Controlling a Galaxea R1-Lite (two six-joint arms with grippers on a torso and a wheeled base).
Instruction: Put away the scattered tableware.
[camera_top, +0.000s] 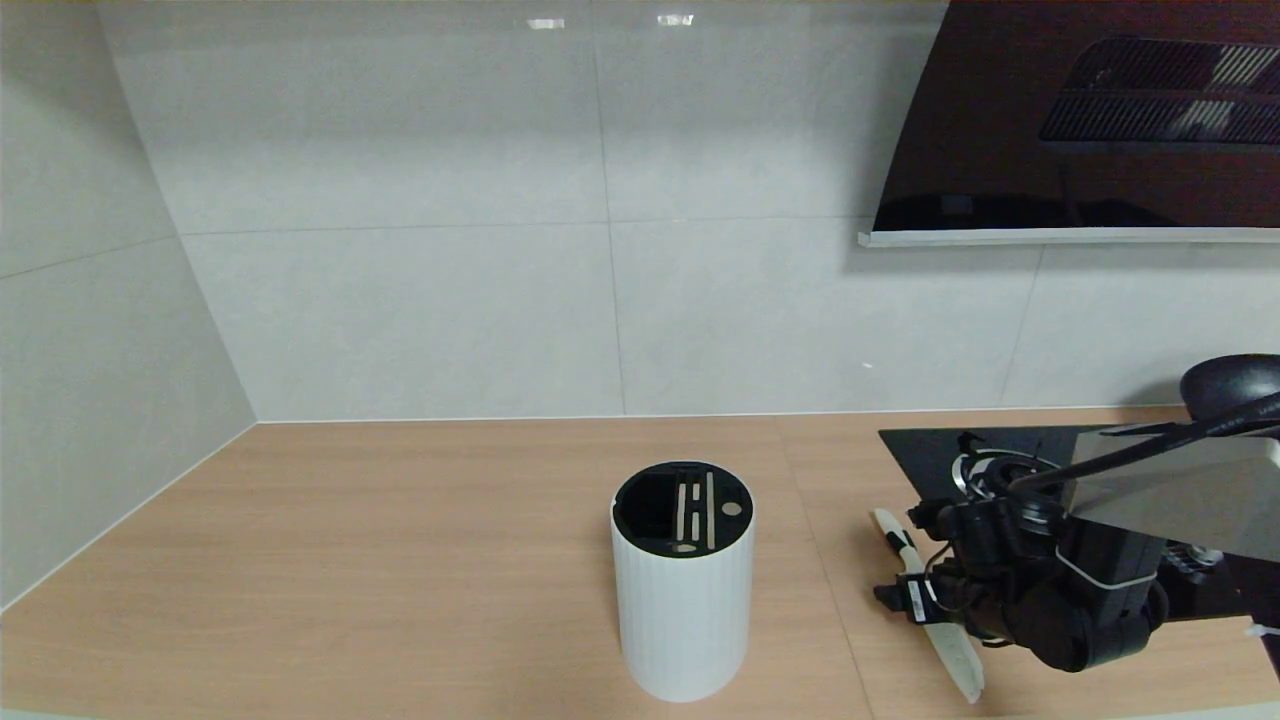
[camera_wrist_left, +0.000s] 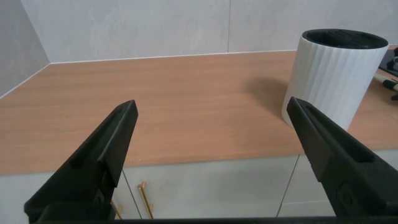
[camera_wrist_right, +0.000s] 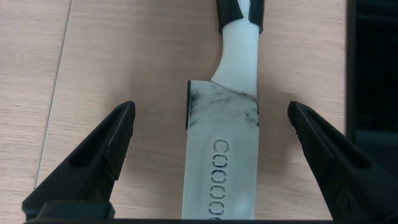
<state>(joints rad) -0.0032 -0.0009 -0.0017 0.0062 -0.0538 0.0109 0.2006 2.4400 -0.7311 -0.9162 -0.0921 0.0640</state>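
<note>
Where one white knife (camera_wrist_right: 219, 146) lies flat on the surface (camera_top: 400, 540), right of one slotted white knife holder (camera_top: 683, 600), right gripper (camera_wrist_right: 211, 121) hangs over its blade, jaws wide. Left gripper (camera_wrist_left: 211, 109) also wide, near the surface edge.

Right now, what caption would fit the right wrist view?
Open right gripper poised over a white knife lying flat on the wooden counter.

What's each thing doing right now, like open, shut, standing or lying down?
Knife holder: standing upright, nothing sticking out of its slots.
Knife: lying flat on the counter, not gripped.
Right gripper: open, over the knife's blade.
Left gripper: open, holding nothing.
</note>
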